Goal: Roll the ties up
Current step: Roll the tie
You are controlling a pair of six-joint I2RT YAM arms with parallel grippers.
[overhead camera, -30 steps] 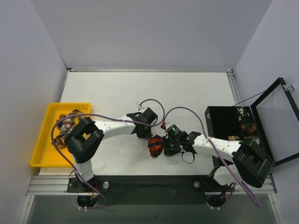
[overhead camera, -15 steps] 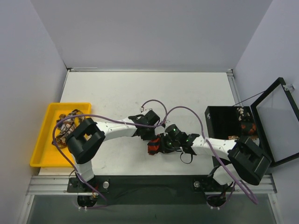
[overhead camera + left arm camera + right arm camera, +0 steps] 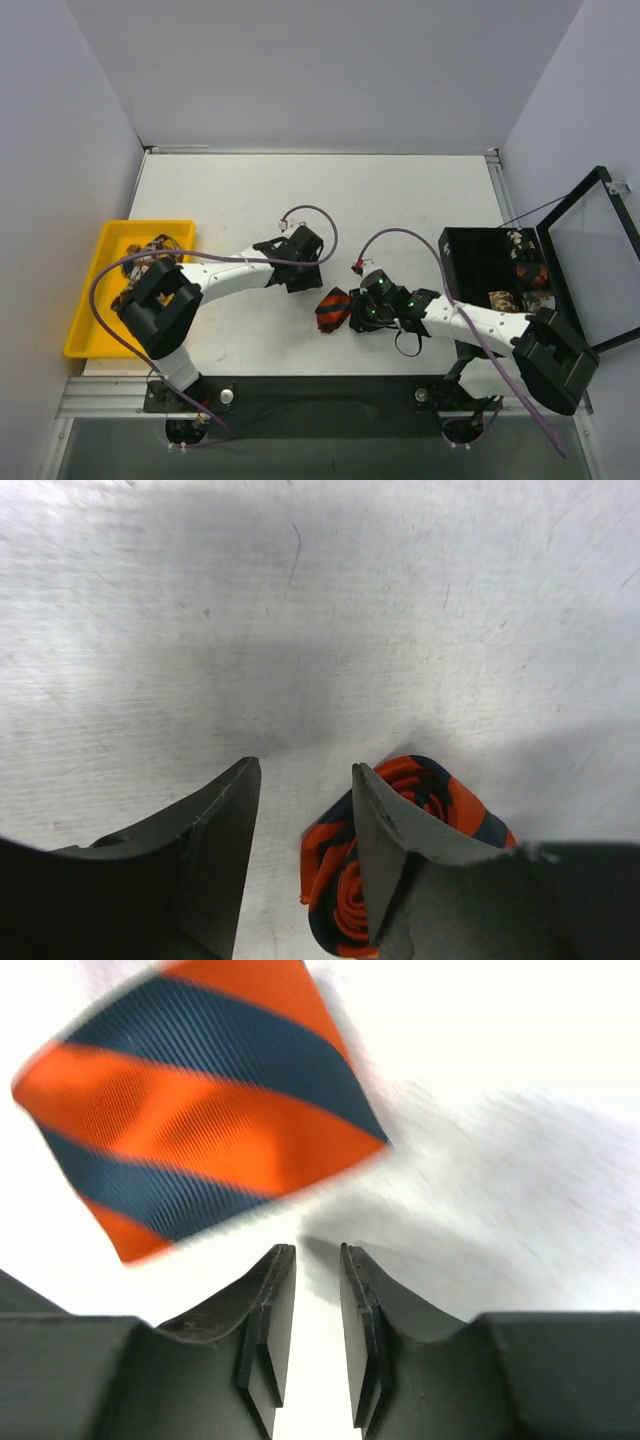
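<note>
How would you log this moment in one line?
tie: rolled, on table | left gripper: open, empty | right gripper: slightly open, empty

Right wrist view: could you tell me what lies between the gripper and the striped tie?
Only bare table; the right wrist view shows the right gripper and striped tie apart.

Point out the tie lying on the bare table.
The orange-and-dark striped tie, rolled up; the others sit in the yellow tray and the black box.
</note>
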